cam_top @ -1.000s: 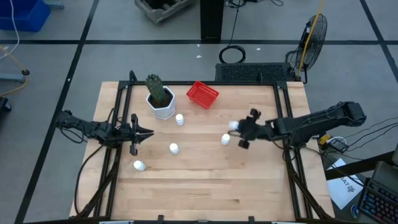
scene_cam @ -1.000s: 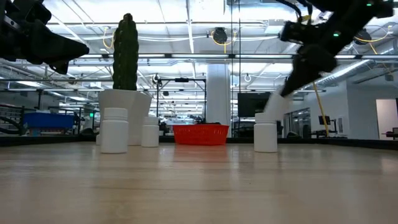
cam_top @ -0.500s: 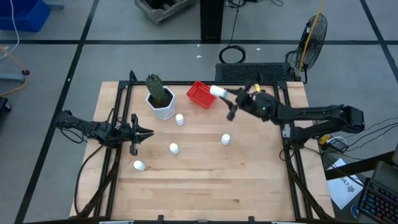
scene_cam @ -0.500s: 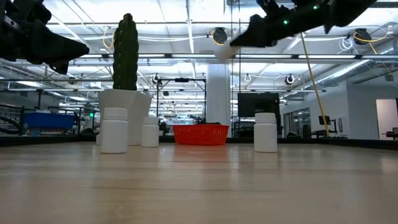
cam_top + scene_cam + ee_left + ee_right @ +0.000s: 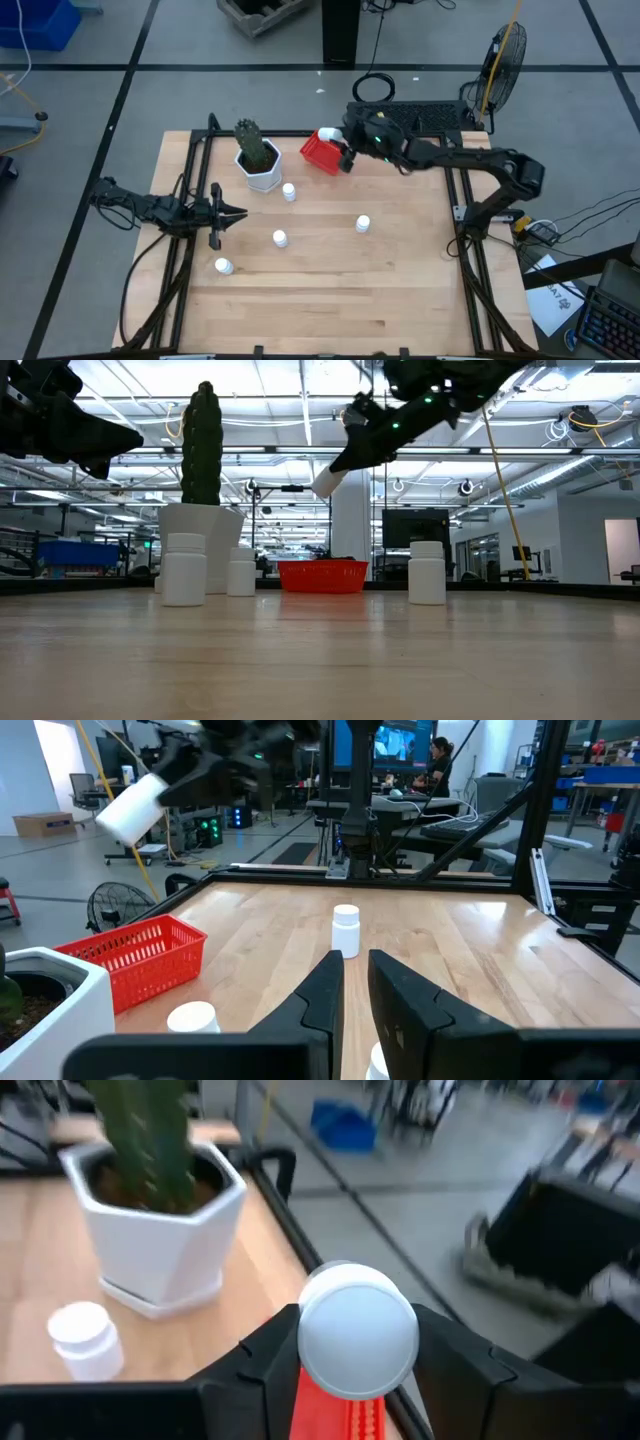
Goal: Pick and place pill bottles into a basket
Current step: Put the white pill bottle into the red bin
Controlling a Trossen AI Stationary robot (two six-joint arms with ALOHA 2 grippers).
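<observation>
My right gripper is shut on a white pill bottle, held in the air over the red mesh basket at the table's far edge. The same bottle shows high above the basket in the low view. Several more pill bottles stand upright on their bases on the wood: one near the cactus pot, one mid-table, one and one nearer the front left. My left gripper waits slightly open at the table's left side. My right gripper pinches the bottle's side walls between its two fingers. The bottle lies along the fingers and sticks out ahead of them, its round free end pointing away from the wrist. It slants slightly downward, lifted clear above the basket.
A white hexagonal pot with a cactus stands just left of the basket. Black frame rails run along the table's left, right and far sides. A fan stands on the floor beyond the far right corner.
My right gripper has carried the bottle from above the table's middle right up and toward the far edge and the left, ending over the basket. Its fingers have turned from slanting down nearer to level. The bottles on the table have stayed put.
</observation>
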